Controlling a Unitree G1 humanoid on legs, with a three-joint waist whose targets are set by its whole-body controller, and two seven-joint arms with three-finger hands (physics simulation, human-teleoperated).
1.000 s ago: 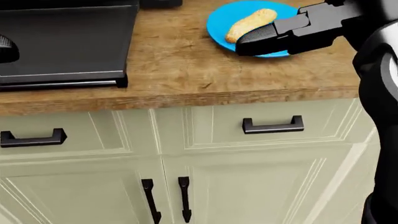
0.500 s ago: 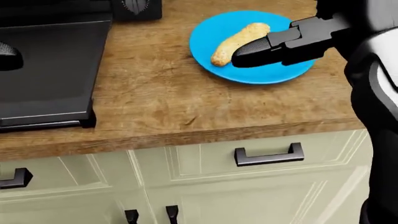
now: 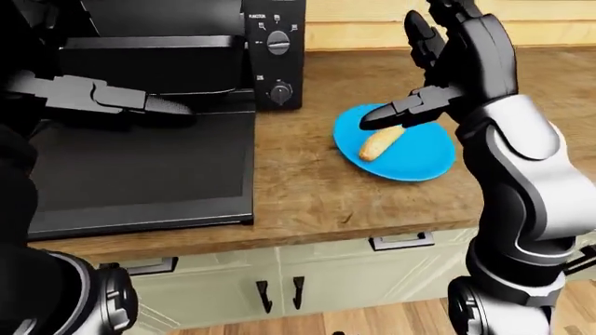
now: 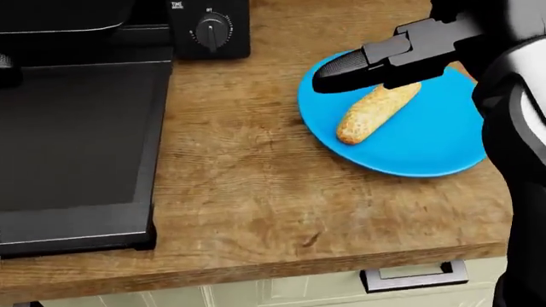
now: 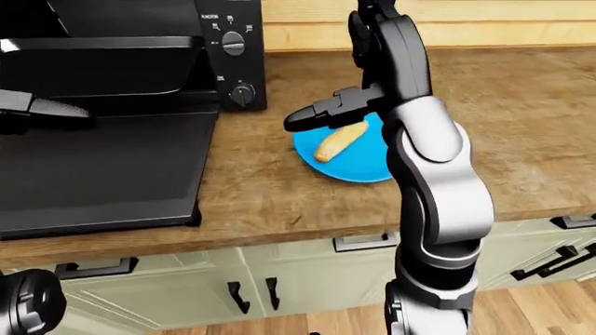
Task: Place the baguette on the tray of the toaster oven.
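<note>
A tan baguette [image 4: 376,112] lies on a blue plate [image 4: 418,157] on the wooden counter. My right hand [image 4: 354,69] hovers just above the baguette's far end with its fingers spread and open, touching nothing; it also shows in the left-eye view [image 3: 399,77]. A black toaster oven [image 3: 274,63] stands at the left with its door [image 3: 140,167] folded down flat onto the counter. Its inside is dark, and I cannot make out the tray. My left hand [image 3: 154,106] is stretched out open and empty above the door.
The wooden counter [image 4: 239,192] runs between the oven door and the plate. Its near edge [image 3: 307,241] sits above pale green cabinets with black handles [image 3: 402,241]. A wood-panelled wall [image 5: 484,28] rises behind the counter.
The head camera has tilted up and moved in: the cabinets have mostly dropped out of view, and the plate sits larger and lower right. My right hand stays over the baguette.
</note>
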